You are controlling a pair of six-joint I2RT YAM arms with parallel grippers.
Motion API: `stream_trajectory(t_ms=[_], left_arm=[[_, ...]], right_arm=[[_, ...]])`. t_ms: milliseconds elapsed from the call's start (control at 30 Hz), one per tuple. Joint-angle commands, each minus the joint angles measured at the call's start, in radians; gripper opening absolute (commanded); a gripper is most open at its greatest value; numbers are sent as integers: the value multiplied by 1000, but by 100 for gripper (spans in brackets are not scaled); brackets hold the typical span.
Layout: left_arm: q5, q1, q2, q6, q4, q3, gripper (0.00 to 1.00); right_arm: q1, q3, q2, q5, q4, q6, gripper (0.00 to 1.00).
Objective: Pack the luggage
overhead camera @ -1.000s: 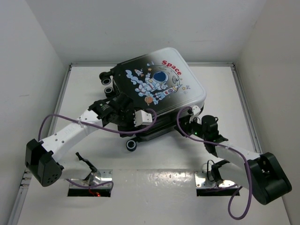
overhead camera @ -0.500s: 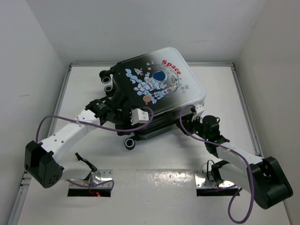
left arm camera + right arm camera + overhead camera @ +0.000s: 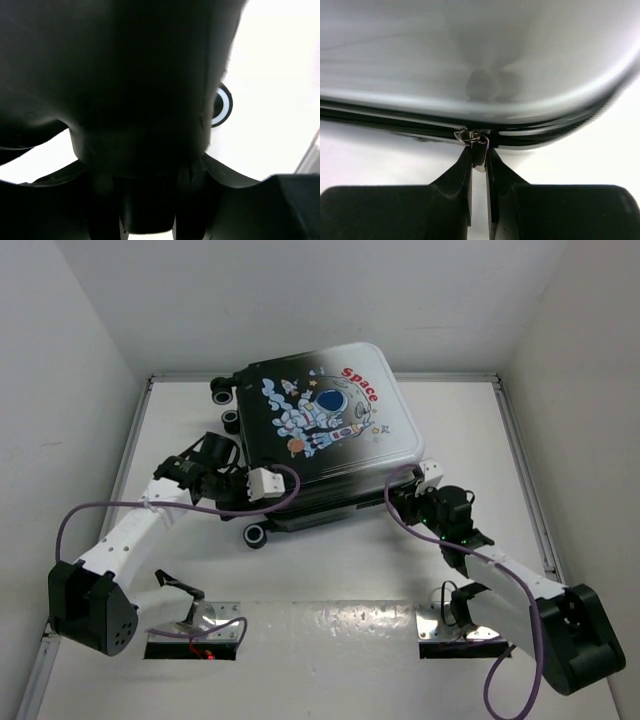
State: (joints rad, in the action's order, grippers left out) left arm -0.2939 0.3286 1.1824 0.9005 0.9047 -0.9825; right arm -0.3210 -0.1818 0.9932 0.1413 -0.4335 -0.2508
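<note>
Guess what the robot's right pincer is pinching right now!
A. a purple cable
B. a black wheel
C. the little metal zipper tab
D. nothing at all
C: in the right wrist view, the right pincer has its two fingers closed on the small metal zipper tab, which hangs from the dark seam of the luggage.
</note>
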Motion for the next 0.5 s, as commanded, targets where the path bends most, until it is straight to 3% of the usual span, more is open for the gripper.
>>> stream_trajectory(t_ms=[0,233,467], left_arm=[[217,-137,62,80,40,12,0],[229,-292,239,110,3,-79,0],[220,-358,374,141,-44,-149,0]], right_arm=[[51,-62,18,-138,-80,53,0],[115,-90,36,-120,-83,81,0],[175,-165,198,-105,-192,91,0]])
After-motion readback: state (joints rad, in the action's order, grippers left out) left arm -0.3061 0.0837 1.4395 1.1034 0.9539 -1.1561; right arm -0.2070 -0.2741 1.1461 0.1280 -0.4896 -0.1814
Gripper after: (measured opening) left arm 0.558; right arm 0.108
